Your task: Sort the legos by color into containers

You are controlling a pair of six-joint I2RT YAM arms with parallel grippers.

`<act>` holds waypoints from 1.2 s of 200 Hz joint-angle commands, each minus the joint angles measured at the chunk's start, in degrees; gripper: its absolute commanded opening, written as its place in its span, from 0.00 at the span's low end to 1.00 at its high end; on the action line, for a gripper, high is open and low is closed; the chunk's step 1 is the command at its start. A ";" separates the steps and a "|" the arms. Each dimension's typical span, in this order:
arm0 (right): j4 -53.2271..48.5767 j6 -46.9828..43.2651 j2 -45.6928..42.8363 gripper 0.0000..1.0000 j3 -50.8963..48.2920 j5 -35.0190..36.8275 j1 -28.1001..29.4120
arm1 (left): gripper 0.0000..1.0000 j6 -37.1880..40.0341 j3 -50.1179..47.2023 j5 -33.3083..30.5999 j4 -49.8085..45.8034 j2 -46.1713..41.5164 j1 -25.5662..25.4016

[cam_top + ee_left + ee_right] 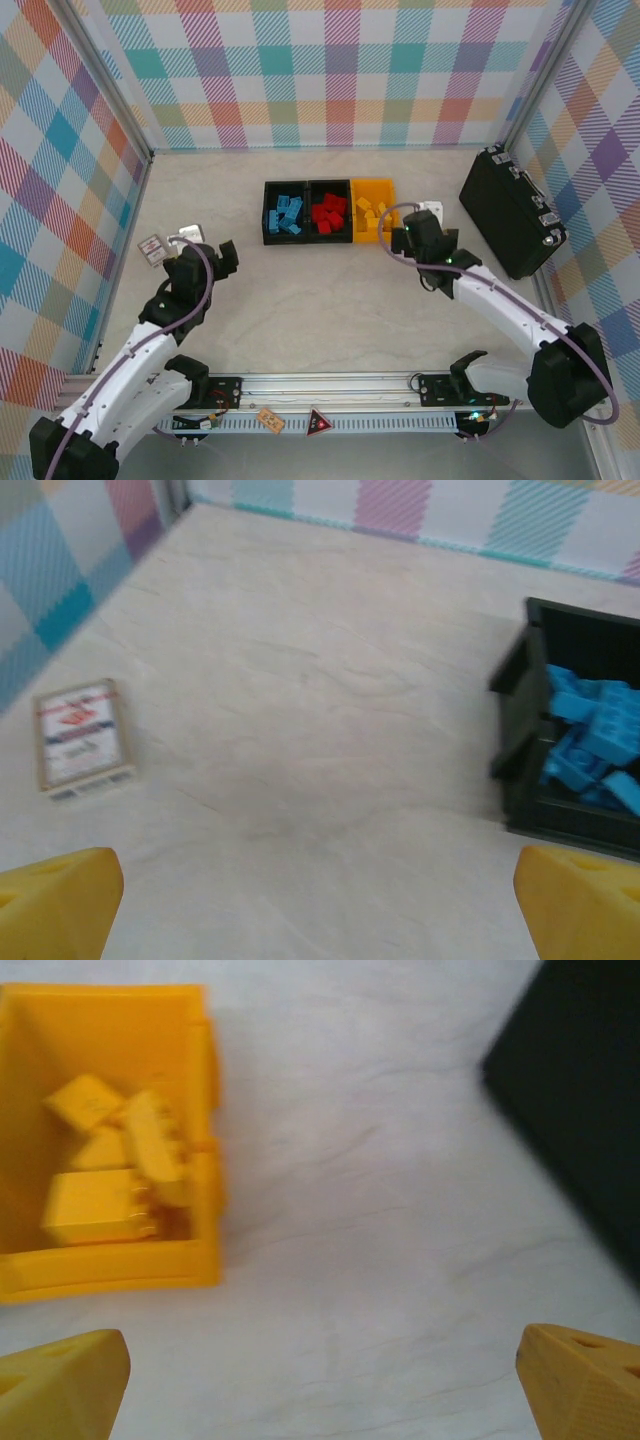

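Three joined bins stand at the table's middle back. Blue legos [289, 214] fill the left black bin [267, 216], red legos [328, 212] the middle black bin [311, 190], and yellow legos [368, 210] the yellow bin [376, 183]. My left gripper [218, 260] hangs open over bare table, left of the bins. In the left wrist view the left gripper [320, 908] holds nothing, with the blue legos [595, 740] in their bin [518, 730] at the right. My right gripper [410, 233] is open just right of the yellow bin. In the right wrist view the right gripper [320, 1380] is empty beside the yellow bin [110, 1265] and its legos [100, 1205].
A large black hard case [512, 210] lies at the right, also seen in the right wrist view [580, 1080]. A small printed card [151, 246] lies at the left wall and shows in the left wrist view [82, 735]. A metal rail [330, 385] runs along the near edge.
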 commanded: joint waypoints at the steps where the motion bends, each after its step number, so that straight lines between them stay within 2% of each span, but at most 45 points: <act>1: 21.58 -10.35 -0.74 0.99 -7.76 12.28 -0.94 | 1.00 7.16 -3.41 -5.27 11.97 1.35 2.77; 21: 29.39 -11.33 1.02 0.99 -11.65 13.15 -3.88 | 1.00 5.93 -4.24 -6.02 17.96 7.86 5.48; 42: 40.85 -11.86 3.75 0.99 -16.52 12.47 -6.89 | 1.00 8.94 -7.14 -6.71 31.13 15.88 6.15; 74: 59.86 -15.15 11.99 0.99 -22.01 4.72 -11.16 | 1.00 12.83 -10.34 -5.67 53.27 29.70 7.53; 86: 61.76 -18.08 13.83 0.99 -21.40 3.41 -11.53 | 1.00 13.12 -10.68 -5.12 60.02 34.84 7.92; 101: 66.31 -19.95 17.07 0.99 -21.93 -4.14 -13.63 | 1.00 14.75 -10.76 -3.10 66.38 41.61 8.09; 110: 73.20 -19.94 20.62 0.99 -22.74 -6.72 -15.69 | 1.00 17.42 -11.25 -1.07 73.35 45.48 8.18; 114: 73.09 -19.95 20.84 0.99 -22.44 -6.73 -16.02 | 1.00 17.76 -10.66 1.05 71.74 45.25 8.10; 120: 66.44 -18.39 19.05 0.99 -21.52 -8.09 -16.55 | 1.00 17.69 -9.72 4.51 67.12 44.07 8.23; 128: 64.58 -16.63 17.72 0.99 -21.62 -14.94 -19.17 | 0.99 17.91 -10.23 6.57 67.48 44.31 8.75; 143: 65.40 -14.02 19.00 0.99 -22.75 -28.69 -25.09 | 1.00 17.08 -13.97 14.39 76.65 47.65 11.63; 149: 70.69 -14.45 22.68 0.99 -22.50 -29.35 -25.83 | 1.00 18.22 -14.14 13.73 82.48 50.60 11.48; 152: 71.02 -14.67 23.35 0.99 -22.06 -28.58 -25.69 | 0.99 18.43 -13.61 13.32 81.82 50.65 11.38; 156: 65.60 -14.34 22.13 0.99 -20.78 -28.98 -25.61 | 1.00 18.02 -12.11 13.15 77.48 49.13 11.12; 161: 59.21 -13.66 20.63 0.99 -18.91 -29.64 -25.71 | 1.00 16.69 -9.13 12.97 67.27 47.21 11.16; 165: 61.60 -13.81 21.34 0.99 -19.08 -30.18 -25.92 | 1.00 15.86 -7.67 14.23 63.69 47.15 11.90; 170: 65.16 -14.21 22.26 0.99 -20.02 -29.32 -25.92 | 1.00 15.44 -7.72 14.60 65.93 48.25 13.09; 174: 63.95 -14.05 21.77 0.99 -20.06 -27.92 -25.47 | 0.99 15.17 -7.84 13.31 67.43 48.92 13.35; 179: 62.00 -13.60 20.95 0.99 -19.78 -26.92 -25.29 | 1.00 14.34 -7.69 12.57 66.02 48.39 13.37; 189: 64.90 -14.01 21.97 0.99 -20.20 -26.35 -25.03 | 0.99 14.27 -7.56 12.37 65.57 48.30 13.37; 240: 62.59 -13.73 21.46 0.99 -19.66 -26.84 -25.15 | 1.00 14.37 -7.59 12.30 65.73 48.31 13.37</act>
